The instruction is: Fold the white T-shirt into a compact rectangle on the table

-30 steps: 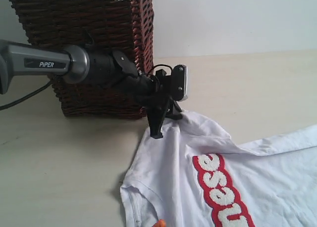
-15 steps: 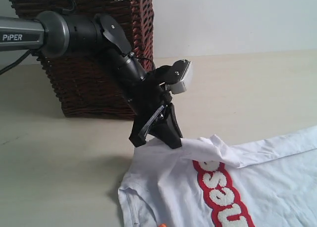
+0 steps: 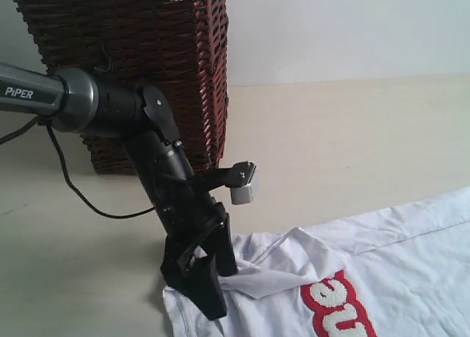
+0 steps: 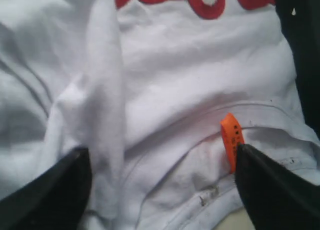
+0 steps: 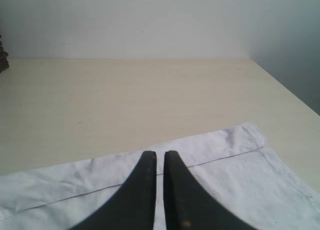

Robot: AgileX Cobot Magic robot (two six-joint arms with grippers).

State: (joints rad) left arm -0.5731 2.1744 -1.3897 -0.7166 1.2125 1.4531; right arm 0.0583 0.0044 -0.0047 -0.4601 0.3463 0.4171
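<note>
Jaws wide apart, the left gripper (image 4: 160, 190) stands over the white T-shirt (image 4: 200, 74) at the collar; the right gripper (image 5: 160, 155) sits pinched nearly together above the hem, seemingly gripping nothing.

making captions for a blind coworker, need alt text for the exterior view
A robot arm reaches down from the left, its open claw at the bunched edge of a white T-shirt with red-outlined lettering, spread on a pale table. A brown wicker basket with white lace trim stands behind the arm.

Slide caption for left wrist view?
Left gripper, fingers open, over the white T-shirt's rumpled collar, orange neck tag beside one finger.
</note>
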